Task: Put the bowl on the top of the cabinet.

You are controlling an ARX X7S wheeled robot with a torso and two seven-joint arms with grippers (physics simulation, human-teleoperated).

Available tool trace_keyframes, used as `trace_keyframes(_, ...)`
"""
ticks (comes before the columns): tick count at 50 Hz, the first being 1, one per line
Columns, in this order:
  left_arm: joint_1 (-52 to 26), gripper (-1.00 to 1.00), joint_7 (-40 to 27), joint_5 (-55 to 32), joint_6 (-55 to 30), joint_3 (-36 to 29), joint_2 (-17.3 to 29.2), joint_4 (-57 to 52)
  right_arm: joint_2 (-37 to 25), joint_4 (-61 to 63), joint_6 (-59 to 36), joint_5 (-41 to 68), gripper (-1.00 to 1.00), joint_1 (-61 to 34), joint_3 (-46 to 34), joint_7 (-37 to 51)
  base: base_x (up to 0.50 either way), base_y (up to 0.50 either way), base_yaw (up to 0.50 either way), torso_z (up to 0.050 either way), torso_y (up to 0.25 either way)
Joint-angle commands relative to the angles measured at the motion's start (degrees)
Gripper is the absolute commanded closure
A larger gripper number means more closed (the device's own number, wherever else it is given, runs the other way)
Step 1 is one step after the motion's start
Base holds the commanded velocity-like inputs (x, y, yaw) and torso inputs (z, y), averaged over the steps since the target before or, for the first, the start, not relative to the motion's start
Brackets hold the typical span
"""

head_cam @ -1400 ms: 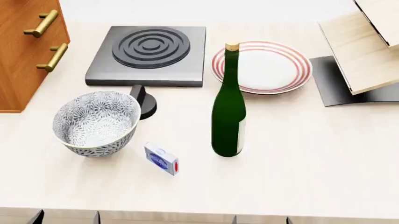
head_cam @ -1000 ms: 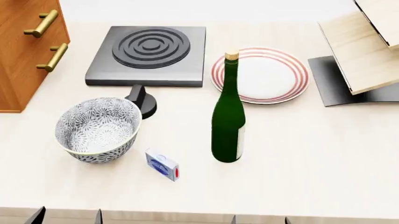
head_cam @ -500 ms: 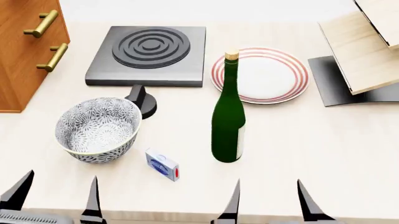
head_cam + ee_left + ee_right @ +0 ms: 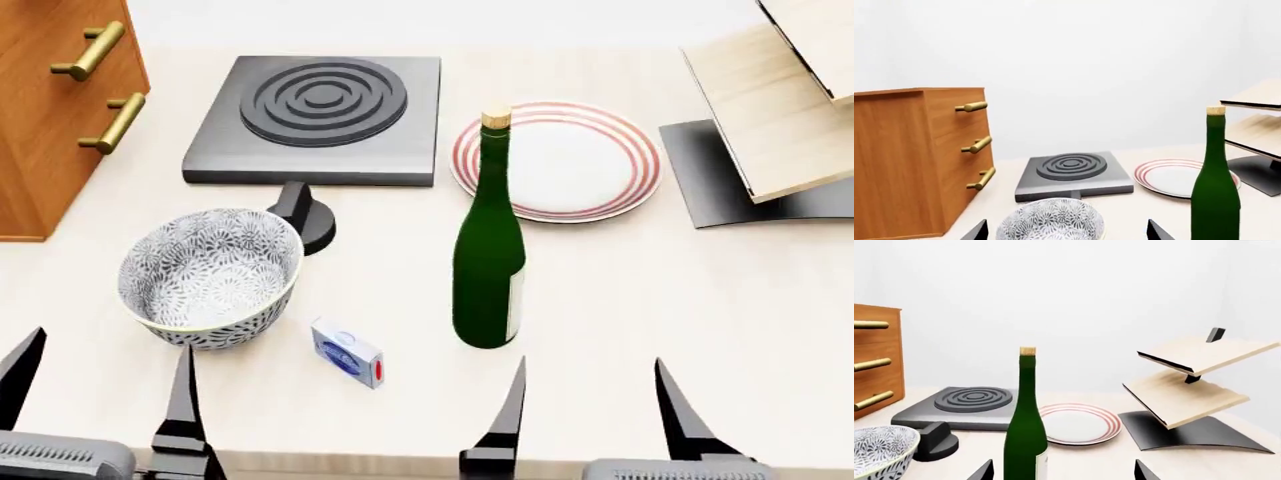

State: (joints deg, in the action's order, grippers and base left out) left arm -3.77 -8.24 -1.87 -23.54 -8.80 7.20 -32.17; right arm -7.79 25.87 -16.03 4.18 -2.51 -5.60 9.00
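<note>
The bowl [image 4: 208,276] sits upright on the table [image 4: 667,330] just in front of the cabinet [image 4: 54,110], left of the bottle [image 4: 489,260], while the left gripper [image 4: 100,390] and right gripper [image 4: 594,405] hang with fingers spread, empty.

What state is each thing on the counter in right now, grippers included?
Bowl: upright, empty, on the counter.
Bottle: standing, corked.
Plate: flat, empty.
Cabinet: drawers closed, top bare as far as visible.
Small box: lying near the bowl.
Left gripper: open, empty.
Right gripper: open, empty.
</note>
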Motion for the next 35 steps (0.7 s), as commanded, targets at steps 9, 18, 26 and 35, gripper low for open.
trace_keyframes(9, -0.1, -1.0, -1.53, -0.71, -1.15, -0.67, 1.01, -2.37, -0.74, 0.23, 0.98, 1.03, -1.0, 0.23, -0.4, 1.3, 0.0, 0.41, 0.0, 0.0, 0.0)
trace_keyframes(18, -0.01, -1.0, -2.06, -1.09, -1.13, -0.86, 1.44, -2.67, -1.06, -0.24, 1.53, 1.6, -1.0, 0.08, -0.79, 1.5, 0.0, 0.03, 0.0, 0.0, 0.0)
trace_keyframes(26, -0.1, -1.0, -2.45, -1.51, -1.38, -1.04, 1.75, -3.02, -1.29, -0.5, 1.69, 1.0, -1.0, -0.08, -1.31, 2.29, 0.0, 0.47, 0.0, 0.0, 0.0)
trace_keyframes(35, -0.07, -1.0, -2.87, -1.87, -1.09, -1.27, 2.08, -2.86, -1.59, -0.79, 2.49, 1.56, -1.0, -0.01, -1.58, 2.48, 0.0, 0.11, 0.0, 0.0, 0.0)
